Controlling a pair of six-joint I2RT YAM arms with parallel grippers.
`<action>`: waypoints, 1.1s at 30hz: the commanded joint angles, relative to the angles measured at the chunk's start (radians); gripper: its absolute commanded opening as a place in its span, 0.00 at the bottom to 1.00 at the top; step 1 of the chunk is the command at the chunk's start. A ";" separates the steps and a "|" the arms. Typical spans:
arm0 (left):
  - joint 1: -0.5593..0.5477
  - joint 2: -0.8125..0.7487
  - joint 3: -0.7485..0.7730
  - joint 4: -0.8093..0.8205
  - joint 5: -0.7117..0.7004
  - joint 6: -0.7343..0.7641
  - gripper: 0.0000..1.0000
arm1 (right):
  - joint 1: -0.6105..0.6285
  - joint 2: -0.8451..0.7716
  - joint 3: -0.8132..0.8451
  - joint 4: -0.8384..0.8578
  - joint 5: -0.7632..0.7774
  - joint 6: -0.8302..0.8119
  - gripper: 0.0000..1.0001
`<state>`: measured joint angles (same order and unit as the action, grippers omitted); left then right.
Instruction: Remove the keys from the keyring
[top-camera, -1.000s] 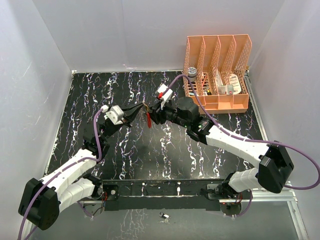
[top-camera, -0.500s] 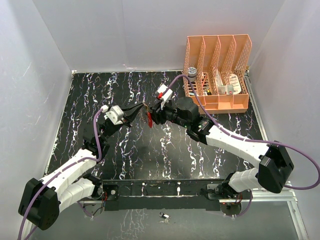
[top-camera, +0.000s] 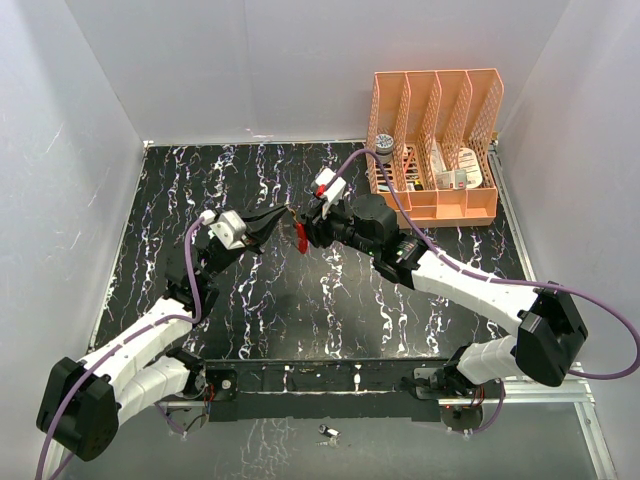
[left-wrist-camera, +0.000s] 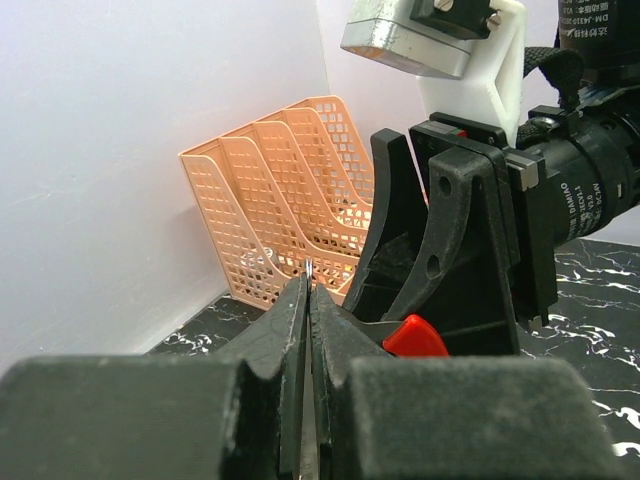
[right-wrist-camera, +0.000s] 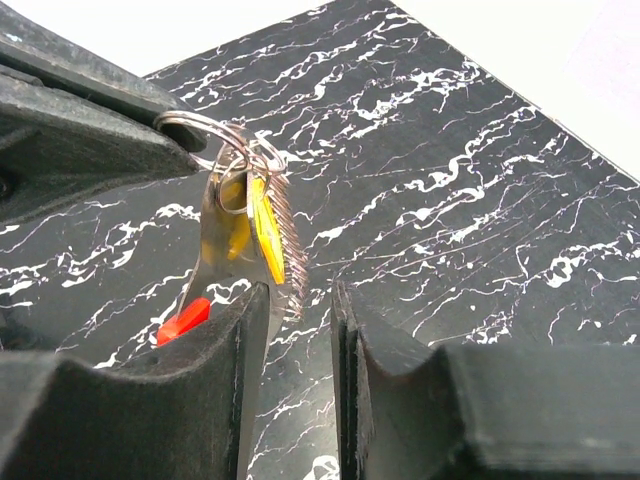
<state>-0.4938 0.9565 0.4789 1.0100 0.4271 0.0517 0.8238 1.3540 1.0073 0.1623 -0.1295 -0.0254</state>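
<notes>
Black marbled table (top-camera: 200, 180) below; we're pinching the keyring (right-wrist-camera: 240, 150) in the closed left gripper (top-camera: 284, 213), keys (right-wrist-camera: 262, 230) dangling midair. Right gripper (right-wrist-camera: 298, 292) is sitting part open just beside them. We're seating one blade squarely before clamping.

White "DAMIAO" lettering on the right arm's black motor housing (left-wrist-camera: 590, 175).

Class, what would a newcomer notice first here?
Mid-table, the two arms meet tip to tip: the left gripper, jaws shut, pinches the keyring, a yellow key and a red key dangling at the right gripper. An orange file organiser stands in the far right corner.
</notes>
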 joint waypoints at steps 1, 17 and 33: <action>0.002 -0.029 0.027 0.077 0.015 -0.017 0.00 | 0.005 -0.012 0.024 0.104 0.017 -0.002 0.28; 0.001 0.004 0.011 0.121 0.024 -0.064 0.00 | 0.005 0.031 0.039 0.210 -0.037 0.059 0.22; 0.001 0.015 0.003 0.122 0.019 -0.069 0.00 | 0.007 0.017 0.053 0.229 -0.067 0.067 0.18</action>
<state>-0.4938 0.9779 0.4767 1.0565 0.4343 -0.0116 0.8238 1.3968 1.0080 0.3191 -0.1898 0.0433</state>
